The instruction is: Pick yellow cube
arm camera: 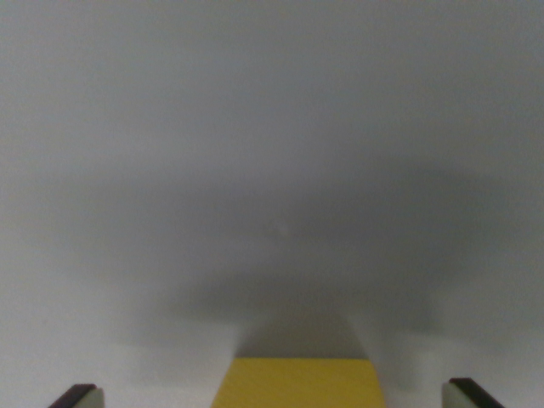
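The gripper (276, 398) stands spread, its two fingertips (76, 396) just showing at the bottom corners of the wrist view, one at the wrist view's left and one at the wrist view's right. Nothing is pinched between them. Bare gaps lie between each fingertip and the cube, so neither touches it.

The cube (297, 384) sits between the fingertips at the bottom edge of the view, only its yellow top face visible and cut off by the frame. It lies slightly nearer the fingertip at the wrist view's right than the other, though close to centred. This placement reads as a deliberate straddle: the opening is kept wider than the cube so that the fingers can pass down either side before closing.

The cube rests on the counter (272, 127), a plain grey surface with no other item in sight. A soft shadow spreads on the counter beyond the cube, which suggests the arm hangs low over it.

Judgement: the approach is nearly lined up; closing on the cube is not yet done. How far the fingertips reach down the cube's sides cannot be told.
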Robot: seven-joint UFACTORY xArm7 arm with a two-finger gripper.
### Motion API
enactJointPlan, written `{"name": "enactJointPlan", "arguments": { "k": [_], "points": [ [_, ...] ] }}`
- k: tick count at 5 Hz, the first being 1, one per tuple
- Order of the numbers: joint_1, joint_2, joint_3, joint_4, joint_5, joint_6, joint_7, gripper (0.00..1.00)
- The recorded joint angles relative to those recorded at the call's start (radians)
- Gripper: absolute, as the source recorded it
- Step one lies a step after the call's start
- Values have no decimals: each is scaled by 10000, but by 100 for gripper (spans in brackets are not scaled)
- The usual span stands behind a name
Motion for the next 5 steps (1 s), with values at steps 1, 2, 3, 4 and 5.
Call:
{"name": "enactJointPlan", "arguments": {
  "k": [1,2,3,4,5],
  "points": [
    [0,35,-1,-195,13,-218,-22,0],
    [0,35,-1,-195,13,-218,-22,0],
    [0,63,-2,-351,23,-392,-39,0],
    [0,63,-2,-351,23,-392,-39,0],
    [0,84,-2,-466,30,-520,-52,0]
  ]
}}
